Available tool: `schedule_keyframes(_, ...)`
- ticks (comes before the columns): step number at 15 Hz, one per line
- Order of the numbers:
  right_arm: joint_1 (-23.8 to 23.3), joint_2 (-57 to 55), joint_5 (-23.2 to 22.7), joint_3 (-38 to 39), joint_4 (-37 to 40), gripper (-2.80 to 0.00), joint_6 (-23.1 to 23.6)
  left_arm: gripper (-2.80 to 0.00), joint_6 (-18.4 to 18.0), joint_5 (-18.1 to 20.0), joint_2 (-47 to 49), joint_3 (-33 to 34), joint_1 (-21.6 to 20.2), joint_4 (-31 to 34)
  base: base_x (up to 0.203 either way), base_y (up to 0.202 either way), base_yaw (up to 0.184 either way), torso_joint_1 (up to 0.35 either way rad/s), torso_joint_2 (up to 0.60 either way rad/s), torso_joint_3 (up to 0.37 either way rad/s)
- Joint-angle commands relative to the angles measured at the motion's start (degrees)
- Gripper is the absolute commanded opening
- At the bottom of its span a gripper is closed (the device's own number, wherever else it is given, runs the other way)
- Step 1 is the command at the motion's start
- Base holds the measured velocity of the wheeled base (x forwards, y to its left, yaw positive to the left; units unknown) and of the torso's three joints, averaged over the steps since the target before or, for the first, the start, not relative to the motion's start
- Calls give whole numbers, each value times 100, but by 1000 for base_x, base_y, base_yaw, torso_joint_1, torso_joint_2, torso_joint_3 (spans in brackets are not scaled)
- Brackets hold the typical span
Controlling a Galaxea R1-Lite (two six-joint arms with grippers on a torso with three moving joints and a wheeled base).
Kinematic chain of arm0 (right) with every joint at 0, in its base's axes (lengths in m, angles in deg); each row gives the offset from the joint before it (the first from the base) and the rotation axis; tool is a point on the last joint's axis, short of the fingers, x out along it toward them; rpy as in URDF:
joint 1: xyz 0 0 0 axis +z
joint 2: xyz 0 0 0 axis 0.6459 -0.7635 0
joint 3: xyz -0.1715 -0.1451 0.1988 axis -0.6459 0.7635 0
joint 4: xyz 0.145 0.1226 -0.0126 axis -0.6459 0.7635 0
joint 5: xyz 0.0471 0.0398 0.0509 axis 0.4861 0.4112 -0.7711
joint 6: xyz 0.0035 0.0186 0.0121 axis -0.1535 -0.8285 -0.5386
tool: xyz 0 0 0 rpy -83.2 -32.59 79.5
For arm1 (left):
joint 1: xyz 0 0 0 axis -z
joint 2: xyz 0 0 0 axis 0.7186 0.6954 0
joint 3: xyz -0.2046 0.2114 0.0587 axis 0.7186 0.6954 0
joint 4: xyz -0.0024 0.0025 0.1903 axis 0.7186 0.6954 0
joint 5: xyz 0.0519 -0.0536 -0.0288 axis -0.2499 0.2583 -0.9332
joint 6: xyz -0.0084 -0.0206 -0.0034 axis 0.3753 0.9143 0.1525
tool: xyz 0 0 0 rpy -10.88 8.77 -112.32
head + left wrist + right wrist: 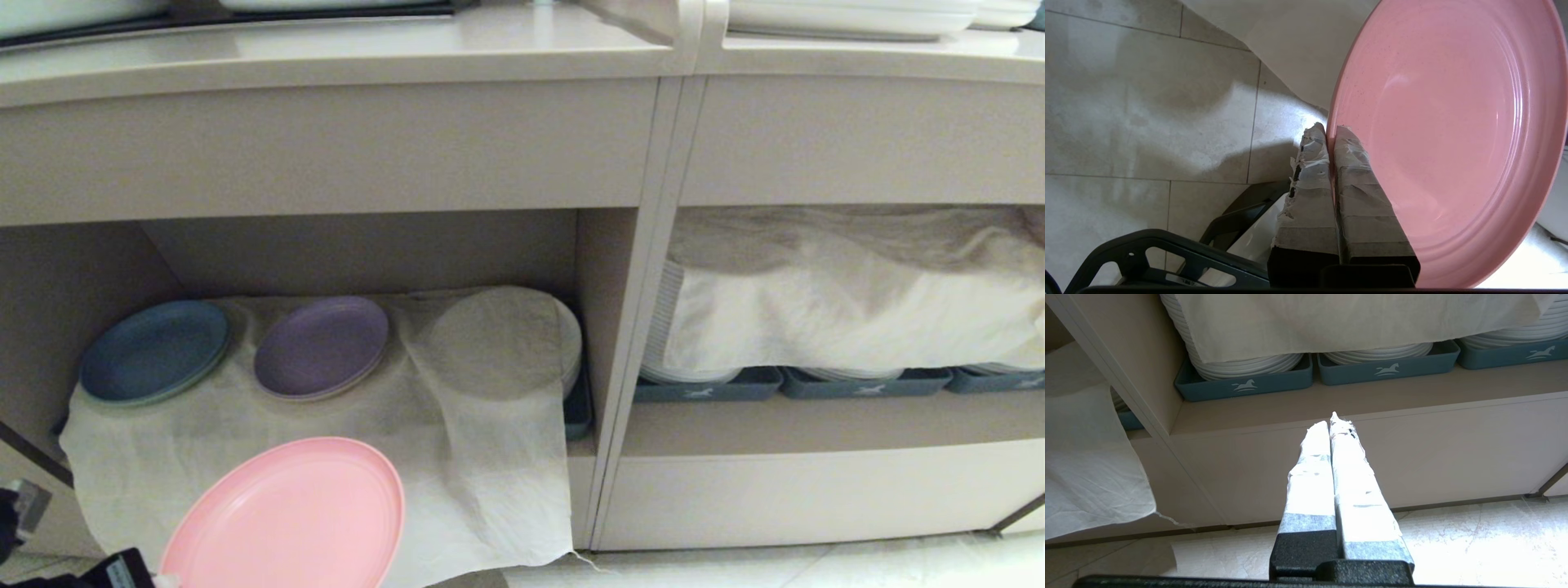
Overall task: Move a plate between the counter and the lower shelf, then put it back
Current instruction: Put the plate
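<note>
Head view, from the left: the left gripper sits at the bottom corner, pinching the near rim of the pink plate. The plate hangs in the air in front of the lower shelf, low and outside its mouth, tilted a little, above the hem of the white cloth that drapes down the shelf front. In the left wrist view the taped fingers are clamped tight on the rim, one each side, with tiled floor beneath.

Behind on the shelf, a blue plate, then a purple plate rest on the cloth, then comes a stack under it. Judging from this, the plate is in transit between shelf and counter, which runs along the top.

To do it well: keep the plate near level, since only an edge grip holds it and a swing could twist it loose. Keep it clear of the cloth hem, which could snag and drag the plates on it. Mind the shelf's upper lip too.

Further right, the right gripper is closed on nothing, parked before the cubby with blue trays.
</note>
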Motion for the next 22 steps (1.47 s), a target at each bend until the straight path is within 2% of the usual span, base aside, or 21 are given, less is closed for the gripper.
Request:
schedule_keyframes(1, 1, 0, 3, 0, -2, -280, -4, -280, 24, -14, 4, -24, 5, 3, 0, 0, 0, 0, 0, 0)
schedule_keyframes(9, 1, 0, 3, 0, -2, -280, -4, -280, 15, 3, -509, -24, 21, 286, 0, 0, 0, 0, 0, 0)
schedule_keyframes(22, 1, 0, 3, 0, -2, -280, 4, -280, 15, -6, -796, 11, 23, 697, 0, 0, 0, 0, 0, 0)
